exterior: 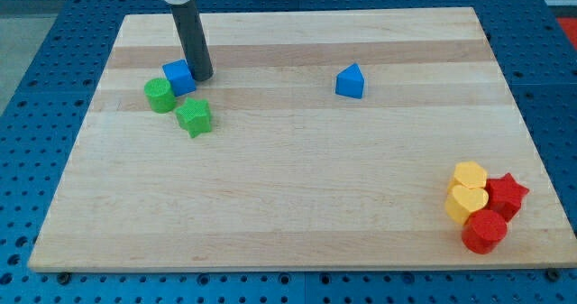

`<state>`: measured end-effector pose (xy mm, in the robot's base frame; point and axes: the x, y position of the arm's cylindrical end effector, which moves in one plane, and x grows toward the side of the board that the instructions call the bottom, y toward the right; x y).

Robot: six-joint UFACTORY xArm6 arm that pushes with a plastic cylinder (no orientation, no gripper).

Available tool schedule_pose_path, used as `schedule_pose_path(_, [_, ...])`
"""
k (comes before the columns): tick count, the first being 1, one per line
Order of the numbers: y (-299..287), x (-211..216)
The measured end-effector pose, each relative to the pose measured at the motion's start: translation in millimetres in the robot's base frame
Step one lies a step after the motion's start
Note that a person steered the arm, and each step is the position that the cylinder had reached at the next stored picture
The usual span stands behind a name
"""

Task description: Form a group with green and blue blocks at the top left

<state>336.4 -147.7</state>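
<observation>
A blue cube [178, 77] sits near the view's top left of the wooden board [297, 205]. A green cylinder [160, 96] touches it on its lower left. A green star-shaped block [194, 117] lies just below and right of them. A blue wedge-shaped block [351, 81] stands alone near the top centre, far to the right of the group. My tip [201, 75] is at the blue cube's right side, touching or nearly touching it.
At the view's bottom right is a cluster: a yellow hexagonal block [470, 175], a yellow heart-shaped block [466, 202], a red star-shaped block [507, 194] and a red cylinder [485, 231]. The board lies on a blue perforated table [36, 87].
</observation>
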Motion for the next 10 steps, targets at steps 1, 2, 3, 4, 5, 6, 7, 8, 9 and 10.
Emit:
schedule_pose_path(1, [7.8,-0.5])
schedule_pose_path(2, [69.8,-18.6])
schedule_pose_path(3, [151.2,-40.7])
schedule_pose_path(4, [227.6,-68.0])
schedule_pose_path(5, [311.4,-86.9])
schedule_pose_path(6, [325.1,-42.2])
schedule_pose_path(7, [325.1,-37.5])
schedule_pose_path(8, [287.3,-11.0])
schedule_pose_path(9, [263.0,12.2])
schedule_pose_path(10, [229.5,18.0])
